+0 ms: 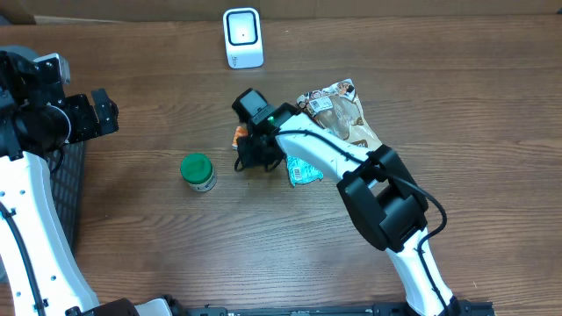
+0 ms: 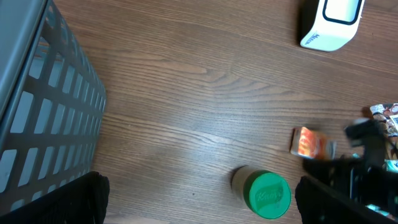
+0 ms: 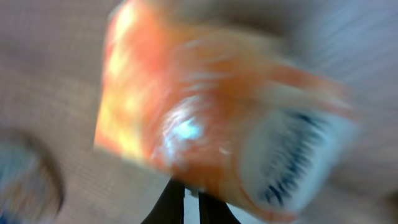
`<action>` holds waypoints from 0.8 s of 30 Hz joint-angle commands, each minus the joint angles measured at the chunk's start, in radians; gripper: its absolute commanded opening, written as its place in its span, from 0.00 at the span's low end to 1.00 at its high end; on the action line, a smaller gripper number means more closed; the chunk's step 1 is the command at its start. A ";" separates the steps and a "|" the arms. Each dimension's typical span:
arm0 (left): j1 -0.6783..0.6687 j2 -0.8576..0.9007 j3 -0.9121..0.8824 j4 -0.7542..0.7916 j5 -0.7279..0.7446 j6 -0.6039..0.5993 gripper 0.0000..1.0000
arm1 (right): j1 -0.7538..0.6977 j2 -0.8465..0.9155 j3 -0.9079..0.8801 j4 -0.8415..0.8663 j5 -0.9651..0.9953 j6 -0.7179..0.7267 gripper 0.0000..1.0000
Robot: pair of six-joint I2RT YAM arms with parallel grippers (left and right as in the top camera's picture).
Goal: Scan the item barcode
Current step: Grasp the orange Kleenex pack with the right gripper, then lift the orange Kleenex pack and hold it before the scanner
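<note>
The orange packet (image 3: 186,124) looks like a small, flat foil sachet. It is probably light, soft and easily creased, with a glossy skin that could slide out of a weak pinch. A sealed edge is likely the best place to take it, since that leaves both flat faces bare for the barcode. The print is too blurred to show where the code sits.

The right tool (image 3: 186,202) has its jaws drawn almost together. In the smeared right wrist view, the tips meet at the packet's near edge, so it appears to be pinching that thin edge. How firm the hold is cannot be told. The packet sits directly ahead of the tool, low over the bench (image 1: 132,237).

The white scanner (image 1: 242,37) stands well beyond the right tool on the far side. A green-lidded jar (image 1: 198,172) is near the tool on one side, and a teal packet (image 1: 305,169) and a snack bag (image 1: 338,110) lie on the other.

The left tool (image 2: 199,208) is spread wide and holds nothing. It hangs well apart from the packet, with a grey basket (image 2: 37,124) beside it.
</note>
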 commanded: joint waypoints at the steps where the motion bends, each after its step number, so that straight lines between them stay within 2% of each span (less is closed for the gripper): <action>1: -0.003 0.004 0.003 0.002 0.011 0.012 1.00 | -0.023 0.006 -0.007 0.053 0.201 0.062 0.07; 4: -0.003 0.004 0.003 0.003 0.011 0.012 1.00 | -0.048 0.006 -0.007 0.162 0.331 0.061 0.08; 6: -0.003 0.004 0.003 0.002 0.011 0.012 1.00 | -0.063 0.007 -0.007 0.222 0.339 0.035 0.08; 8: -0.003 0.004 0.003 0.002 0.011 0.012 1.00 | -0.086 0.007 -0.007 0.306 0.327 -0.019 0.13; 12: -0.003 0.004 0.003 0.002 0.011 0.012 0.99 | -0.120 0.003 0.016 0.293 0.164 -0.055 0.23; 18: -0.003 0.004 0.003 0.003 0.011 0.012 1.00 | -0.178 -0.028 0.031 0.243 -0.197 -0.040 0.49; 20: -0.003 0.004 0.003 0.003 0.011 0.012 1.00 | -0.183 -0.025 0.031 0.240 -0.243 -0.040 0.53; 24: -0.003 0.004 0.003 0.003 0.011 0.012 1.00 | -0.180 0.002 0.031 0.245 -0.239 -0.048 0.55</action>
